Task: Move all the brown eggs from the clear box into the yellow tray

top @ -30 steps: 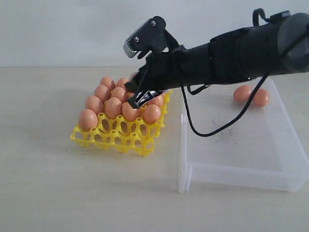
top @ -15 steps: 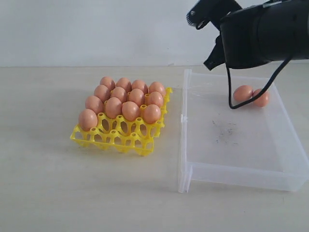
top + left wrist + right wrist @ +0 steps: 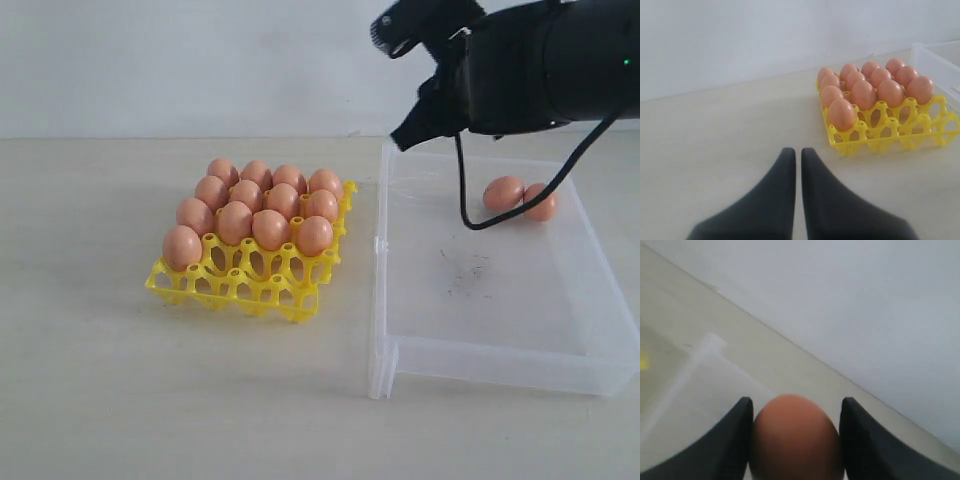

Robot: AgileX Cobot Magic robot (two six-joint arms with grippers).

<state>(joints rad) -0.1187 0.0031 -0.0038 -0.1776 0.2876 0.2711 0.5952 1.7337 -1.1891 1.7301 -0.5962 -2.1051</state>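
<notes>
You have thirteen brown eggs (image 3: 270, 228) seated in the yellow tray (image 3: 240, 292); three front cups stand empty. Two more eggs (image 3: 503, 192) lie side by side near the clear box's (image 3: 480, 355) far wall. Your right gripper (image 3: 796, 405) is clamped on another brown egg (image 3: 796, 440), raised above the box's corner nearest the tray. Your left gripper (image 3: 796, 152) hangs over the table (image 3: 715, 130), jaws together and empty. By my count, three eggs are left to seat.

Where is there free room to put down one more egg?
The yellow tray has three empty front cups, right of the corner egg; rows behind are full. The clear box is bare except two brown eggs at its far right.
</notes>
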